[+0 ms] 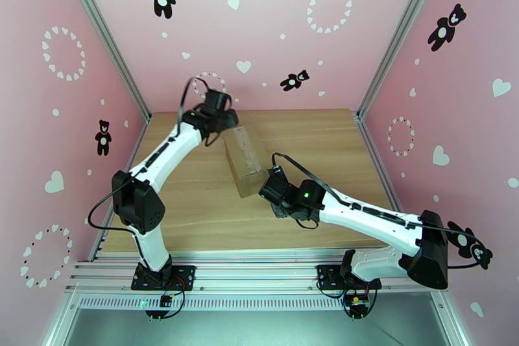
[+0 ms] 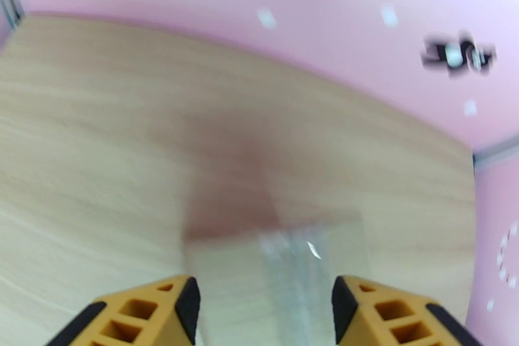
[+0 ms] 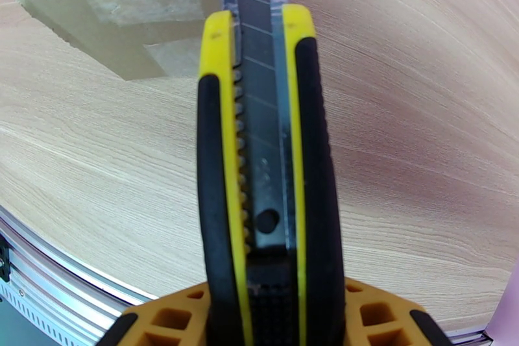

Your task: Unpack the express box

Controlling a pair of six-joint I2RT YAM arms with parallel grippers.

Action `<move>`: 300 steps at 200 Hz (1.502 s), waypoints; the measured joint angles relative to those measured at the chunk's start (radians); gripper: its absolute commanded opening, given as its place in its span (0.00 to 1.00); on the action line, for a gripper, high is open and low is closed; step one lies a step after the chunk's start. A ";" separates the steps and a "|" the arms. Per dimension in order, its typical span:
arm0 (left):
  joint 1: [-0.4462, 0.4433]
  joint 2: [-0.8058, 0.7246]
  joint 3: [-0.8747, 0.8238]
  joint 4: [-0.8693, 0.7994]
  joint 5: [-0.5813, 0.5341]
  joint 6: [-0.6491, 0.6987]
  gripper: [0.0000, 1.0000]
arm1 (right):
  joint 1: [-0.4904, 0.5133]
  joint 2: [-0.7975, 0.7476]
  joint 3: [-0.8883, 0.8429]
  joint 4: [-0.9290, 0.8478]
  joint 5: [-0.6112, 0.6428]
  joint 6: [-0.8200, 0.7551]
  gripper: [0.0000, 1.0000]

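Just short of the express box [image 1: 242, 159], the right gripper [image 3: 269, 305] clamps a yellow-and-black utility knife [image 3: 266, 146] with its blade out toward the box, which lies mid-way across the wooden table [image 1: 324, 139], and at the box's far end the left gripper [image 2: 263, 305] hangs with fingers wide apart.

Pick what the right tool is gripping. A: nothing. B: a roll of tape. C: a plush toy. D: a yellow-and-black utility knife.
D: the right wrist view shows the right tool clamped on a yellow-and-black utility knife, its blade extended toward the express box.
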State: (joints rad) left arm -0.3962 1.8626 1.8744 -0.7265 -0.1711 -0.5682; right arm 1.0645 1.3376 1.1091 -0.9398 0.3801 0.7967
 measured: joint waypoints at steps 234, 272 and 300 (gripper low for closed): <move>0.061 0.257 0.026 0.114 0.168 0.077 0.60 | -0.090 0.026 0.000 0.075 -0.093 -0.048 0.00; 0.060 0.236 0.002 0.123 0.178 0.070 0.59 | -0.100 0.027 0.004 0.077 -0.111 -0.057 0.00; 0.059 0.229 -0.009 0.133 0.183 0.070 0.60 | -0.105 0.033 0.010 0.074 -0.116 -0.064 0.00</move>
State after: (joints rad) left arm -0.3370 2.0918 1.8652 -0.5938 0.0116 -0.4984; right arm 0.9600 1.3708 1.1194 -0.8658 0.2646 0.7326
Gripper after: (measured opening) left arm 0.596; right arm 0.399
